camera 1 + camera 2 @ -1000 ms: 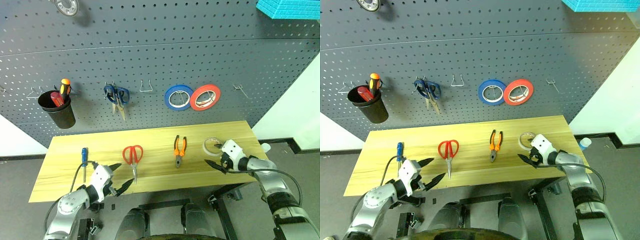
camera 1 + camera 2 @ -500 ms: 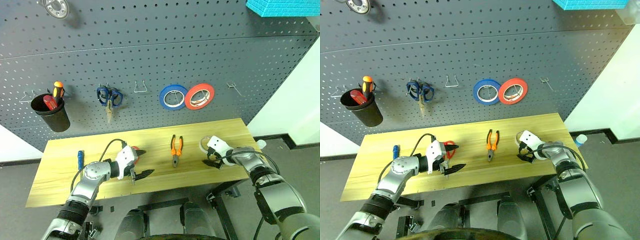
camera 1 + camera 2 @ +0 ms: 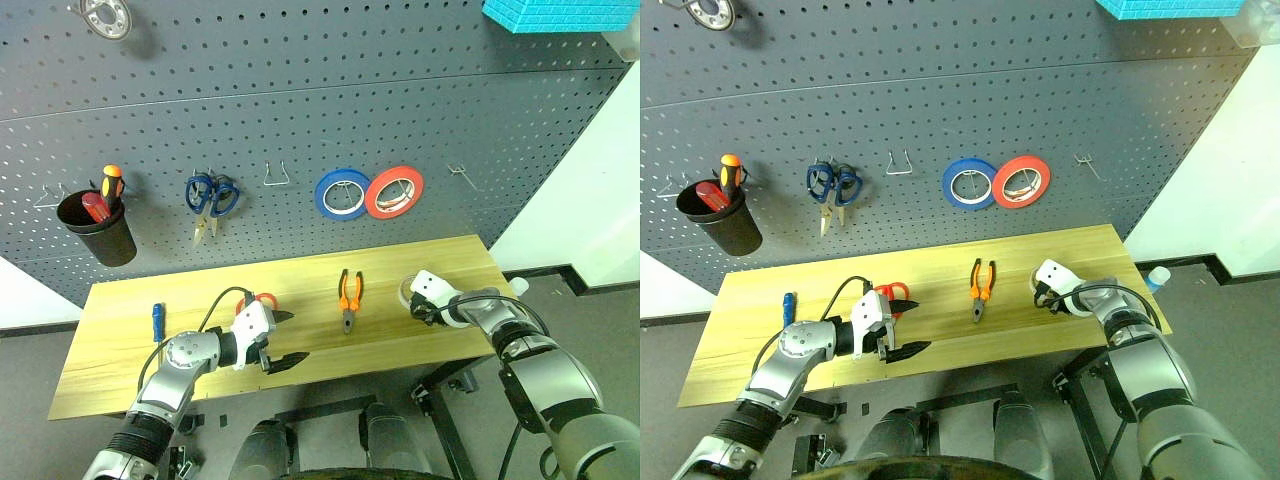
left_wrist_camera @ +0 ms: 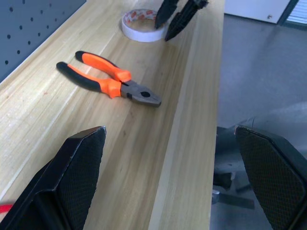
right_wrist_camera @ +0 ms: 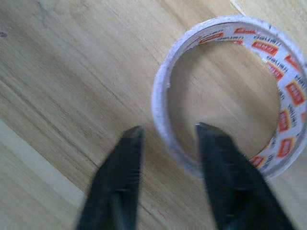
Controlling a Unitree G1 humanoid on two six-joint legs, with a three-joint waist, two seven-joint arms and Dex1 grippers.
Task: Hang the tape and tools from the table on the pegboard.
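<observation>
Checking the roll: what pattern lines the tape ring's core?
Small red-orange labels on the cream-white tape ring's core; right wrist view.

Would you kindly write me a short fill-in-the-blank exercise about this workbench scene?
1. The right gripper straddles the wall of the ____ ring.
2. The pliers have black and ____ handles.
3. On the pegboard, the blue roll hangs beside a ____ roll.

Missing words: tape; orange; red

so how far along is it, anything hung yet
Nothing of the task is hung yet: tape, pliers, red scissors and screwdriver all lie on the table. In hand: the right gripper straddles the tape's wall, one finger inside the ring, not visibly clamped. The left gripper is open over the scissors.
</observation>
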